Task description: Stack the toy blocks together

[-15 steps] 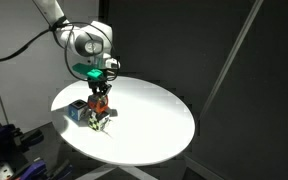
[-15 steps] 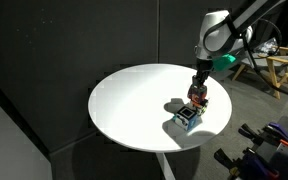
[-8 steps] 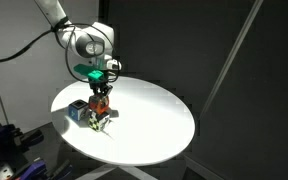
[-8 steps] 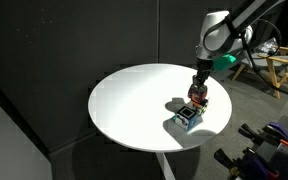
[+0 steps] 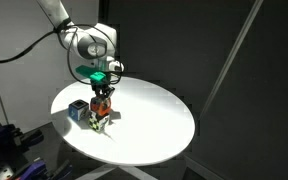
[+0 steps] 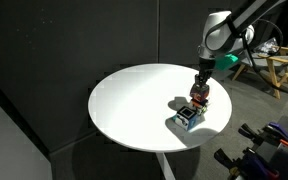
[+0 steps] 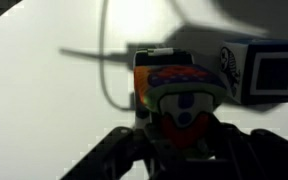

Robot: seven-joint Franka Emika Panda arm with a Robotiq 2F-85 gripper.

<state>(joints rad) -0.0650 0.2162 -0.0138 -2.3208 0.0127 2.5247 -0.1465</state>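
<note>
The pictures are small and dark, so the drawings on the blocks are hard to make out. In the wrist view the bottom of the picture is mostly black. The gripper (image 7: 181,128) shows there only as dark shapes, and its fingers (image 7: 112,152) are blurry.

The jaws are closed part way, just wide enough to squeeze the orange-red block (image 7: 179,92) from both sides. That block fills the gap between them, with a round painted face looking at the camera.

In an exterior view the gripper (image 5: 101,88) points straight down and holds the orange-red block (image 5: 102,99) right over the green and dark block (image 5: 98,117). I cannot tell if the two blocks touch or if a thin gap is left. The blue and white block (image 5: 77,110) sits just beside the green and dark block on the round white table (image 5: 154,115).

In an exterior view from elsewhere, the gripper (image 6: 203,84) hides the top of the orange-red block (image 6: 200,97). The blue and white block (image 6: 187,118) sits in front, near the edge of the table (image 6: 134,105). The green and dark block is mostly hidden there. In the wrist view the blue and white block (image 7: 260,72) sits to the right, reaching the picture's edge.
</note>
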